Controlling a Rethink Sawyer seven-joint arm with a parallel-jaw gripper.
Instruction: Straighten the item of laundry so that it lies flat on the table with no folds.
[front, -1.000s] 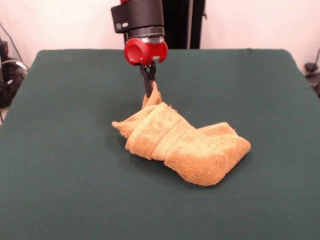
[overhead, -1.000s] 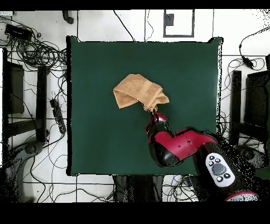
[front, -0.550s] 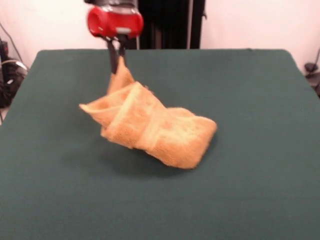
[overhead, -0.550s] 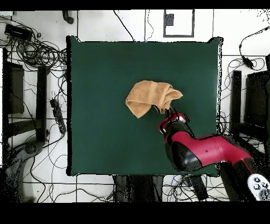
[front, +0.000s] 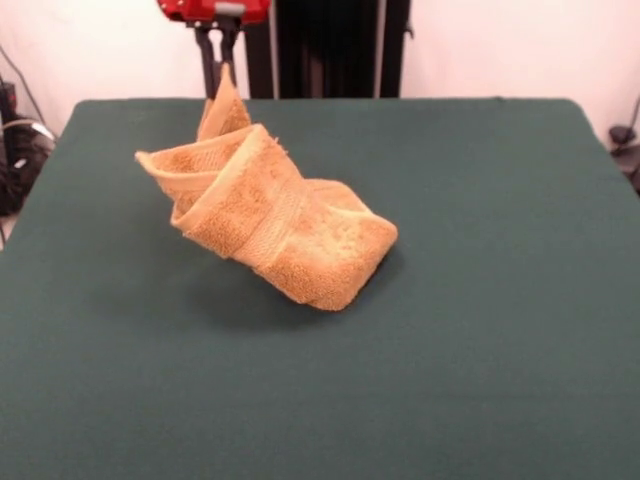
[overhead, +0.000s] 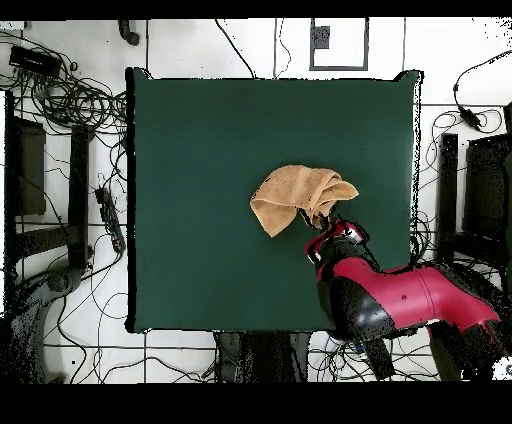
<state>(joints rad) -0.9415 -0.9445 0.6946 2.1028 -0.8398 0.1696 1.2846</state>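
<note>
The orange-tan towel (front: 270, 215) hangs bunched and folded, one corner pinched high in my gripper (front: 220, 68), which is shut on it near the top of the front view. The towel's lower end still rests on the dark green table (front: 480, 330). A flat woven band runs across its front fold. From above, the towel (overhead: 295, 195) lies right of the table's (overhead: 190, 250) centre, with the gripper (overhead: 328, 224) at its lower right corner under the red arm.
Broad bare green cloth lies on every side of the towel in the front view. Cables (overhead: 60, 100) and dark equipment (overhead: 25, 165) crowd the floor beyond the table's left edge in the overhead view.
The gripper has risen and moved left in the front view, lifting the towel's corner and dragging the bundle with it. In the overhead view the towel has shifted right.
</note>
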